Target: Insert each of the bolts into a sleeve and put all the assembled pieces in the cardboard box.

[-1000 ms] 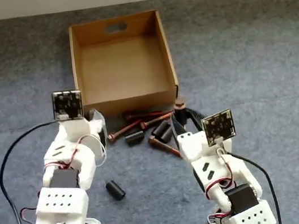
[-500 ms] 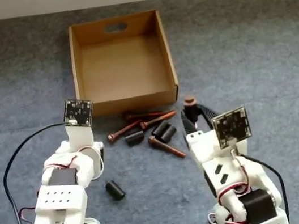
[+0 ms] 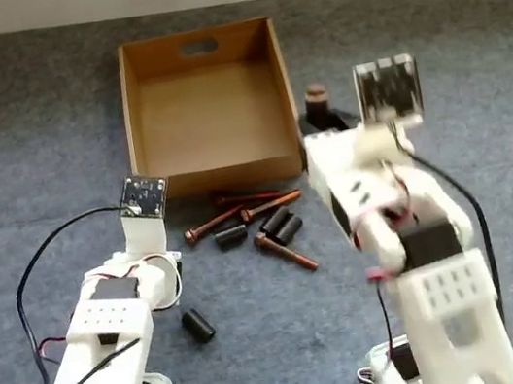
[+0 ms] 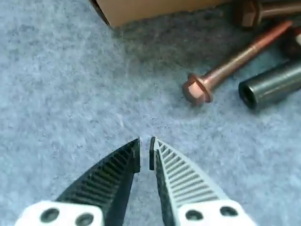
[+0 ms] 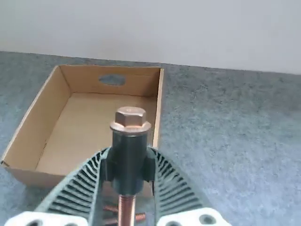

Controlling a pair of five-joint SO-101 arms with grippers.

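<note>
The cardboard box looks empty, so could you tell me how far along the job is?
Done: one bolt sits in a sleeve. In hand: the right gripper holds them upright beside the box, not yet inside. To do: the box is empty, loose bolts and sleeves lie on the carpet before it, and the left gripper is part open, holding nothing.

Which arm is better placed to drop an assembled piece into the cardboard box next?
Right. The right gripper is shut on a sleeved bolt, raised beside the cardboard box. The left gripper is part open, empty, low over the carpet by a loose bolt.
</note>
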